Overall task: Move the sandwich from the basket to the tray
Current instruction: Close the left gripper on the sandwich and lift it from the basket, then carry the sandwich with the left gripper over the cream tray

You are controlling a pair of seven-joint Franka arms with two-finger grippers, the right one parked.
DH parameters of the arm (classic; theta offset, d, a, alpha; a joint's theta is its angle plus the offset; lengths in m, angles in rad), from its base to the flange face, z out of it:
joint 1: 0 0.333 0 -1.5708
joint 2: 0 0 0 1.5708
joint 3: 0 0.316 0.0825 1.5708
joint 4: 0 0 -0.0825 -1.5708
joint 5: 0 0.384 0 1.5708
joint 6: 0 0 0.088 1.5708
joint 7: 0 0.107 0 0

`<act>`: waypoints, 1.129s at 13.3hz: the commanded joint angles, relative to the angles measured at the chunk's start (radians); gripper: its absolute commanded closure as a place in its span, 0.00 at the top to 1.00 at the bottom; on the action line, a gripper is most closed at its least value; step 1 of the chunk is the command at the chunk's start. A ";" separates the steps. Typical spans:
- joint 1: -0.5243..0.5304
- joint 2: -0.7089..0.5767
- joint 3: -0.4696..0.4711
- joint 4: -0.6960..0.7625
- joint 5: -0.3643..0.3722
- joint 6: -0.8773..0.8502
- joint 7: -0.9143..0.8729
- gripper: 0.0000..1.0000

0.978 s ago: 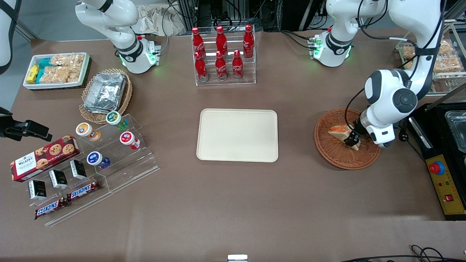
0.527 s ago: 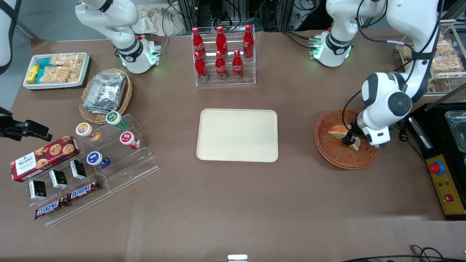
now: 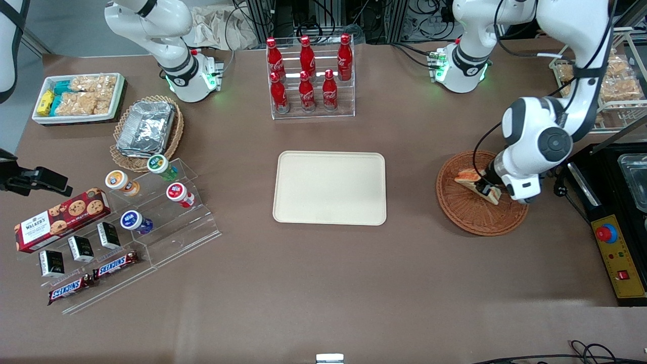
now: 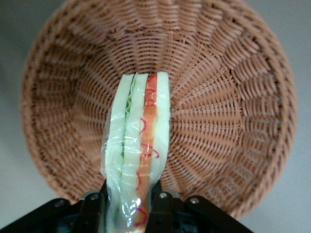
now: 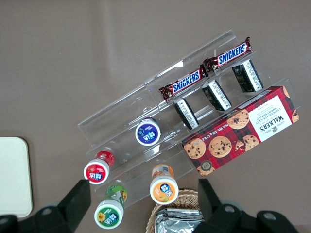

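The sandwich point(image 3: 471, 179) is a plastic-wrapped wedge of white bread with orange-red and green layers. The left arm's gripper point(image 3: 486, 190) is shut on it and holds it in the reddish-brown wicker basket point(image 3: 457, 212). In the left wrist view the sandwich point(image 4: 138, 145) stands on edge between the black fingers point(image 4: 164, 208), with the gripper point(image 4: 127, 211) clamped on its near end and the basket point(image 4: 233, 97) below. The cream-beige tray point(image 3: 329, 187) lies flat at mid-table, bare, toward the parked arm's end from the basket. Its corner shows in the right wrist view point(image 5: 13, 177).
A black appliance with a red button point(image 3: 614, 242) stands beside the basket at the working arm's end. A rack of red cola bottles point(image 3: 308, 76) stands farther from the camera than the tray. Acrylic shelves with snacks point(image 3: 126, 222), a foil-container basket point(image 3: 146, 129) and a white snack bin point(image 3: 78, 96) lie toward the parked arm's end.
The gripper has closed on the sandwich, moving slightly down and a little farther from the camera.
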 commanded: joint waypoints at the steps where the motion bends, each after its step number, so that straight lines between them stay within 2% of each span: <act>1: -0.006 -0.035 0.001 0.202 0.038 -0.275 0.033 0.00; 5: -0.007 -0.029 0.002 0.482 0.051 -0.574 0.211 0.00; 9: -0.009 -0.032 -0.021 0.532 0.054 -0.622 0.334 0.00; 12: -0.009 -0.015 -0.116 0.538 0.072 -0.613 0.351 0.00; 15: -0.010 0.040 -0.263 0.575 0.074 -0.608 0.351 0.00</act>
